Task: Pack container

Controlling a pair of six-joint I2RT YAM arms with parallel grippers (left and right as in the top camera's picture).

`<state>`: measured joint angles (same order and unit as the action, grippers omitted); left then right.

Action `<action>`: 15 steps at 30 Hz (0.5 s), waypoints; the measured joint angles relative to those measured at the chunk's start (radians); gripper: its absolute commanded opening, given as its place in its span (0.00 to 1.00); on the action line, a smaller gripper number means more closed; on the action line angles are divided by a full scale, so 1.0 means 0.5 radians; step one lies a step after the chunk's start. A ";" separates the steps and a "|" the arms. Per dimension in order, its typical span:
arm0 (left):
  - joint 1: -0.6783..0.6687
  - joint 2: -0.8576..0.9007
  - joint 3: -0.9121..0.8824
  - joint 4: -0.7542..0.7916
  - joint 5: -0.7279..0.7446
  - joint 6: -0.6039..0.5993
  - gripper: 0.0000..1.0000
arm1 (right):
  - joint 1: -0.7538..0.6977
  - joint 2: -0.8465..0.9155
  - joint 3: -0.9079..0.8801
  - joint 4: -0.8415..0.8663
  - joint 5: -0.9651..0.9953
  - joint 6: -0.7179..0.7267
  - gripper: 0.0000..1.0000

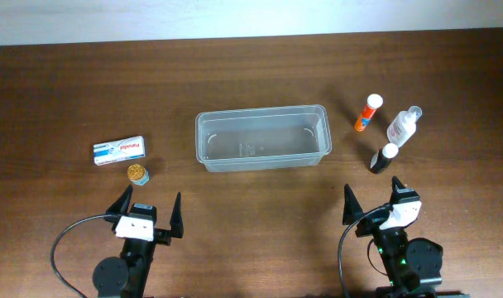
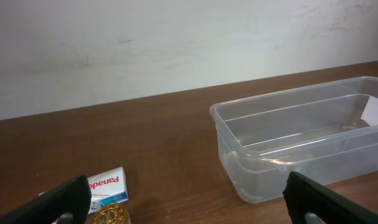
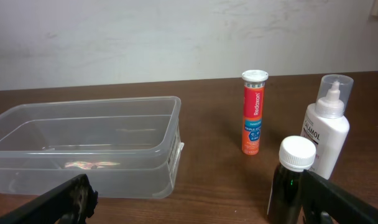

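Both arms sat at the bottom edge of the overhead frame, the left end effector (image 1: 150, 200) and the right end effector (image 1: 372, 192) each with fingers spread wide, gripping nothing. Just above the left one were a small gold-capped jar (image 1: 137, 174) and a white-and-blue box (image 1: 119, 151); above the right one stood a dark bottle (image 1: 384, 157), a white bottle (image 1: 403, 126) and an orange tube (image 1: 368, 113), all upright. Between the two groups, at frame centre, the container (image 1: 260, 113) rested on the brown worktop (image 1: 251, 66).
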<state>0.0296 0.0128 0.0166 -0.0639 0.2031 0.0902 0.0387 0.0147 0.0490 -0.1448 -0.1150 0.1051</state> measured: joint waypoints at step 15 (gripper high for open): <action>0.000 0.000 0.000 0.000 0.000 0.000 1.00 | 0.000 0.001 0.007 0.188 0.050 0.005 0.98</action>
<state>0.0296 0.0128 0.0166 -0.0639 0.2031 0.0902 0.0387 0.0151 0.0525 -0.0509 -0.0902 0.1078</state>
